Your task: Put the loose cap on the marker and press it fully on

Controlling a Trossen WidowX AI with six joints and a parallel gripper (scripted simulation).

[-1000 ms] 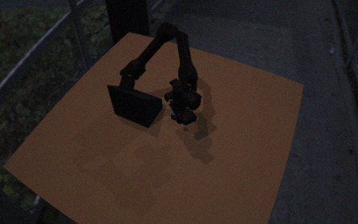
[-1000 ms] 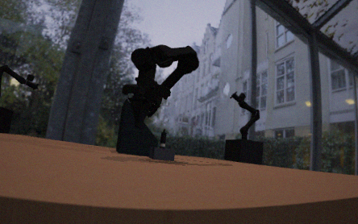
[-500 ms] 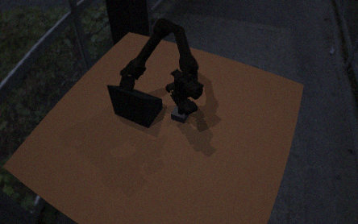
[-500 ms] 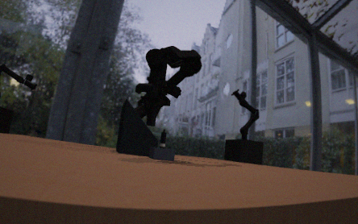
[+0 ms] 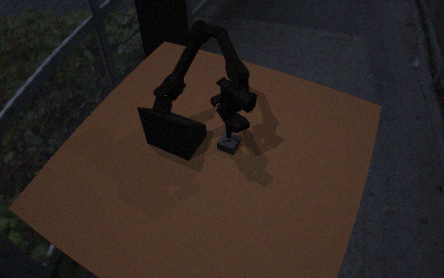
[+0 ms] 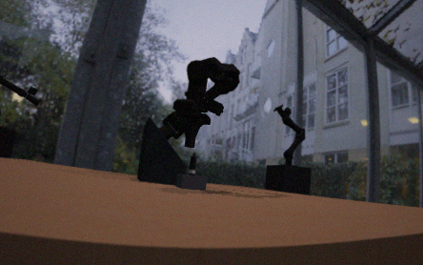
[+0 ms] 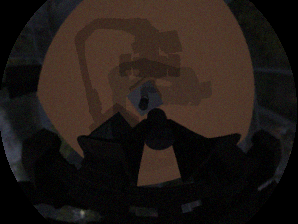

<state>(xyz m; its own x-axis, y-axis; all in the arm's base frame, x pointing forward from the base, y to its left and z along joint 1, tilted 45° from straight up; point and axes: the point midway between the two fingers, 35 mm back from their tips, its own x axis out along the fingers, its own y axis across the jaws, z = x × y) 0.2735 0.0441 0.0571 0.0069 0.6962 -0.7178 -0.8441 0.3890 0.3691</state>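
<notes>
Over the bench (image 5: 280, 215) (image 6: 238, 224) (image 7: 210, 55), the hand (image 5: 231, 128) (image 6: 190, 145) (image 7: 157, 121) points down and pinches the cap (image 7: 158, 135). It looks like a dark, round thing between the two fingers. The hand hangs above the marker (image 5: 228, 136) (image 6: 192, 164) (image 7: 143, 103), with a small gap in the side view, so the cap does not look to be on yet.

The marker stands up in the little grey block (image 5: 227, 148) (image 6: 191, 181) (image 7: 154, 100). I think the block is there to stop the marker from tipping when the cap gets pushed. The marker's top end is up, so the cap can come down from above.

The fingers hold the cap by its sides. That is likely to leave its bottom free, so the marker can slip in. From up close, the cap and the marker's tip look near each other but maybe not quite in line. A little nudge over might be needed first, then a straight push down until it clicks. If the cap is crooked, it could catch on the edge or turn in the fingers.
</notes>
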